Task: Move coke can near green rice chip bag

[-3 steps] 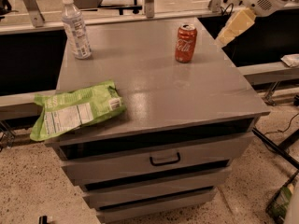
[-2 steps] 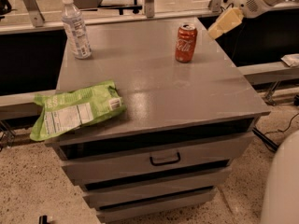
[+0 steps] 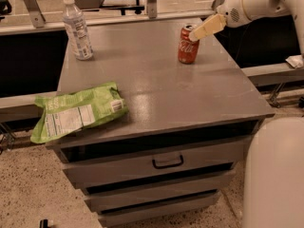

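Looking from the near side, we see the robot's white body (image 3: 275, 175) filling the near right corner, just beside the grey drawer cabinet (image 3: 166, 87). Its top drawer carries a black handle (image 3: 167, 163). On the cabinet's near left corner lies the green rice chip bag (image 3: 78, 112), flat, label panel up, its left end hanging past the edge. Farther back, on the far right part of the top, the coke can (image 3: 188, 46) stands upright, well apart from the bag. The gripper (image 3: 197, 33) reaches in from the far right on the white arm (image 3: 251, 4). Its pale tip meets the can's top rim on the right side. We cannot tell whether it touches the can, but its fingers are apart. At the far left stands a clear plastic bottle (image 3: 77, 28), upright, capped in white.
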Robot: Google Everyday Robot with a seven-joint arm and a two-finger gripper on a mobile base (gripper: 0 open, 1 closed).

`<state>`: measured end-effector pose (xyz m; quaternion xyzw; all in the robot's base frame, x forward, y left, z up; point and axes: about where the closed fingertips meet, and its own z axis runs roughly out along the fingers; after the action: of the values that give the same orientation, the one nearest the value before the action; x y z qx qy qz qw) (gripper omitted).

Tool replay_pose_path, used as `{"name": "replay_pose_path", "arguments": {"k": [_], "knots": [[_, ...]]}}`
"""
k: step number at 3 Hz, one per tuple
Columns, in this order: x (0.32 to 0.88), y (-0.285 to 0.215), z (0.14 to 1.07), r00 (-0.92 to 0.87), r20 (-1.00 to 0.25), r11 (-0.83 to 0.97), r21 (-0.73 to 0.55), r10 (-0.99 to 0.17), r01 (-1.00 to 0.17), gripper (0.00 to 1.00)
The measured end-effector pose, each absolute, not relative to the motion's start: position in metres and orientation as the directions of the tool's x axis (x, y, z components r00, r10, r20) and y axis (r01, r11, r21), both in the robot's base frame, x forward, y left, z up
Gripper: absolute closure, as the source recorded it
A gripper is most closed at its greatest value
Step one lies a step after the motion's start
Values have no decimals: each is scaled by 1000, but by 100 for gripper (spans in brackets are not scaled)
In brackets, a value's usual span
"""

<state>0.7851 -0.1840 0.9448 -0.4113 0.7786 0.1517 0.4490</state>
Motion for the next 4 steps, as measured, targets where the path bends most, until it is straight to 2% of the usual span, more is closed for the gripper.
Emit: {"name": "replay_pose_path", "arguments": {"k": [1, 4], "knots": [[795, -174, 926, -280, -840, 612, -77, -464, -787, 15], [779, -136, 918, -231, -847, 486, -38, -479, -873, 85]]}}
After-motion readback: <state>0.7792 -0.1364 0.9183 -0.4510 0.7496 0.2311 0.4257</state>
